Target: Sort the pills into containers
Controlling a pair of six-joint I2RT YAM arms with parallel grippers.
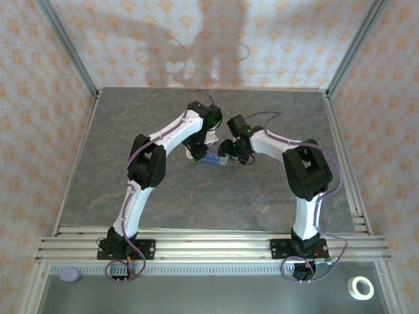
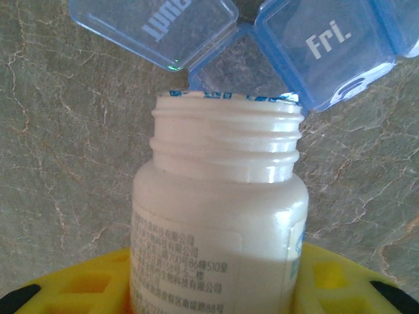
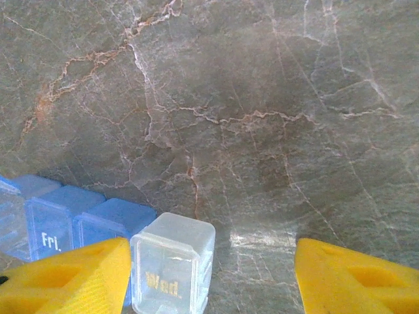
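Fingers (image 3: 72, 278) beside strip (image 3: 111, 219), lengthwise left-right

The left arm (image 1: 133, 206) and right arm (image 1: 302, 219) have white shells, black joints and thin purple cables; the fingers (image 3: 72, 275) are yellow plastic.

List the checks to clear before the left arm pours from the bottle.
1. Grip of left fingers on bottle: ok.
2. Mouth uncapped, threads bare: ok.
3. Raised lid on the compartment beyond the mouth: ok.
4. Shut Fri. lid: ok.
5. Clamp of right fingers on organiser: not ok; they stand apart, Wed. box beside one.
6. Contents of bottle: cannot tell.
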